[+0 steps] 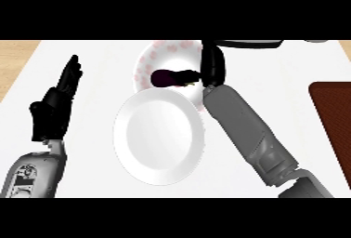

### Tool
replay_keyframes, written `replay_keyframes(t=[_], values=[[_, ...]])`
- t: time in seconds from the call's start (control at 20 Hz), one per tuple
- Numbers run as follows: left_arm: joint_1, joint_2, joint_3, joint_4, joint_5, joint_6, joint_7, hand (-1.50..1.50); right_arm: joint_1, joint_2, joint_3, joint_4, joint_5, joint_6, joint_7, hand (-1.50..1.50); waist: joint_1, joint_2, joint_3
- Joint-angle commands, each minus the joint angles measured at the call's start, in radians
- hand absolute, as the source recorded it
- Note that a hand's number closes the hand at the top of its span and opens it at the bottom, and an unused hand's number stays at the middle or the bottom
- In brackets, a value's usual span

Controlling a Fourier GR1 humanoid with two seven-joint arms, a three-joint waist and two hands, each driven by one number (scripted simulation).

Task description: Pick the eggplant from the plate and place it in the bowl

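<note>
At the left of the bench (96, 100), the left hand (60, 100) rests open with its fingers straight and apart, holding nothing. The white plate (161, 135) in the middle lies bare, so the pick looks done. Just behind it and touching its rim is the speckled bowl (147, 58). The dark eggplant (171, 78) lies within the bowl's outline, toward its near side. Whether it rests on the bottom or hangs just above is hard to say from this steep angle. The right hand (213, 62) stands at the eggplant's right end, touching it. I cannot tell if the hand is clamped on it. What seems left is the release and drawing the arm clear. A brown mat (332, 121) lies at the far right.
</note>
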Motion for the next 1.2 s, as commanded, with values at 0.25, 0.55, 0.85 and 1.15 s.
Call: replay_keyframes(t=[0.25,0.55,0.85,1.15], values=[[0.098,-0.010,0.011,-0.030,-0.017,0.018,-0.021,0.00,0.190,-0.050,-0.095,-0.187,-0.115,0.212,-0.142,-1.50,-0.059,-0.027,-0.001],[0.027,0.037,0.088,0.081,0.026,-0.017,-0.075,0.00,0.396,-0.090,-0.068,-0.401,-0.135,0.346,-0.197,-1.50,-0.070,-0.026,-0.002],[0.086,-0.004,0.034,-0.065,-0.008,0.001,0.013,0.00,0.623,-0.141,-0.025,-0.661,-0.114,0.404,-0.166,-1.50,-0.060,-0.025,-0.002],[0.063,-0.023,0.014,-0.094,-0.042,0.008,0.062,0.00,0.727,-0.145,-0.027,-0.840,-0.052,0.424,-0.085,-1.50,-0.057,-0.023,-0.002]])
